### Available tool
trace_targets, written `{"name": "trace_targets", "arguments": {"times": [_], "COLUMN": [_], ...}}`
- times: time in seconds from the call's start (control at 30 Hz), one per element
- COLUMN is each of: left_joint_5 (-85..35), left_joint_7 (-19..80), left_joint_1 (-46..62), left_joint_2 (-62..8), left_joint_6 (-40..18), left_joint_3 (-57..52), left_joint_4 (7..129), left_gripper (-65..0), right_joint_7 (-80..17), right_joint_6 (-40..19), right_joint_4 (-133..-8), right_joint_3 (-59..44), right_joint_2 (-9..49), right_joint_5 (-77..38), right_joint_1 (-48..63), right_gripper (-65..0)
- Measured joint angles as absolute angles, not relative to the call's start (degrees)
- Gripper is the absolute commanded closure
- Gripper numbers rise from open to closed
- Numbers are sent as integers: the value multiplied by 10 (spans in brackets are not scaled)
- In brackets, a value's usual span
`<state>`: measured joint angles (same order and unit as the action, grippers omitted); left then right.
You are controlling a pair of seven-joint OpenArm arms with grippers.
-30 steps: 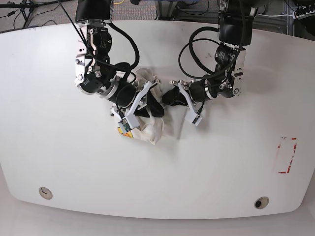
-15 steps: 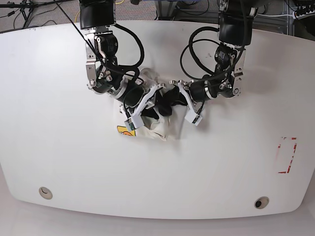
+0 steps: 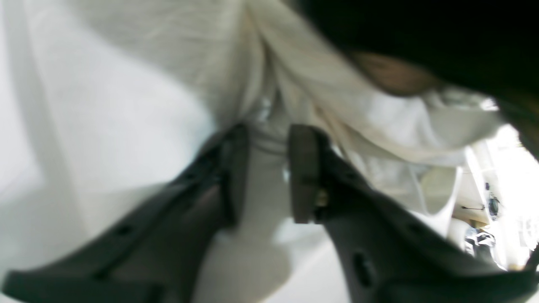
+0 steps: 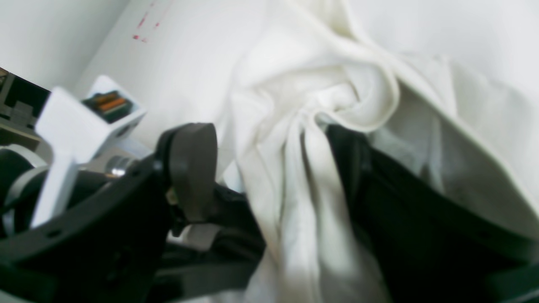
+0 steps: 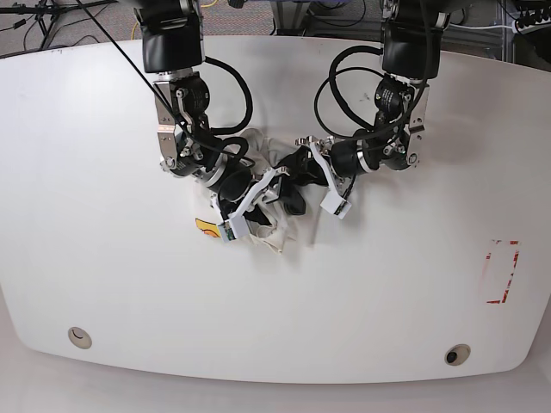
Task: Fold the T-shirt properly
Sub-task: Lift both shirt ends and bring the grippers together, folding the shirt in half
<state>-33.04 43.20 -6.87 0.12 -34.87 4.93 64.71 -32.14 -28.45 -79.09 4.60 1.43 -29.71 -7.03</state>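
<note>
The T-shirt [image 5: 277, 234] lies bunched in an off-white heap at the table's middle, with a small yellow label [image 5: 205, 226] at its left edge. My right gripper [image 4: 269, 168] is pushed into the heap from the base view's left. It is open, and a twisted fold of T-shirt [image 4: 303, 176] hangs between the fingers, clear of the left pad [image 4: 191, 168]. My left gripper [image 3: 267, 176] comes in from the right. Its jaws stand a little apart, with a strip of T-shirt [image 3: 261, 198] lying between them. In the base view both grippers [image 5: 280, 181] meet over the heap and hide much of it.
The white table [image 5: 387, 284] has a red marked rectangle [image 5: 502, 271] at the right. Two round holes [image 5: 79, 336] [image 5: 457, 354] sit near the front edge. Black cables [image 5: 340, 95] loop off both arms above the heap.
The arm on the base view's left has swung right and down into the heap. Both grippers' jaws have parted, and the shirt's left edge has shifted a little outward.
</note>
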Motion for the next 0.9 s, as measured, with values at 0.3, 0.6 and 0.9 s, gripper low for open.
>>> {"name": "trace_targets", "arguments": {"times": [0.3, 0.6, 0.9], "left_joint_5": [-352, -378, -446], "left_joint_7": [456, 484, 503], "left_joint_1": [-81, -97, -101], "left_joint_2": [1, -1, -29], "left_joint_6": [-348, -342, -328], "left_joint_3": [50, 52, 52], "left_joint_4": [646, 641, 647], "left_gripper": [-292, -300, -301], "right_joint_7": [-390, -453, -460], "right_joint_6": [-282, -285, -287], "right_joint_4": [-883, -961, -988], "right_joint_3": [87, 88, 88], "right_joint_2": [18, 38, 69], "right_joint_5": [-272, -278, -278], "right_joint_1": [-69, -77, -90], "right_gripper": [-476, -542, -550]}}
